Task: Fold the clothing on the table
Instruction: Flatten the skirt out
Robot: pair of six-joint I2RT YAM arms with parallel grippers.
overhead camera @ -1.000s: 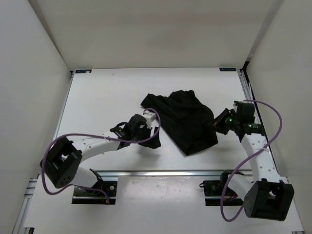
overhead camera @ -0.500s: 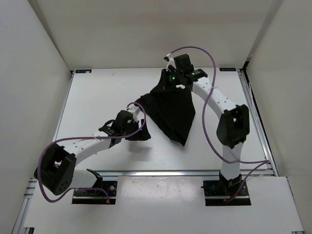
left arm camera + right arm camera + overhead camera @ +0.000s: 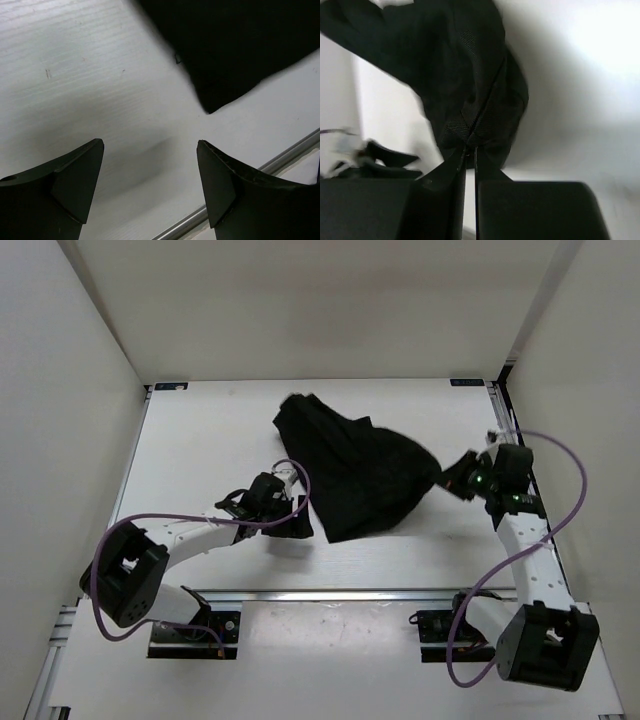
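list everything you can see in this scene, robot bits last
clothing: one, black, spread crumpled across the middle of the table, right edge lifted
table: one, white, fills the floor of the view
rail: one, silver metal, along the table's near edge
walls: three, white, at the left, far and right sides
cables: two, purple, one looping along each arm
left arm: one, white and black, near left; jaws open over bare table beside the clothing's near corner, holding nothing
right arm: one, white and black, near right; jaws shut on the clothing's right edge
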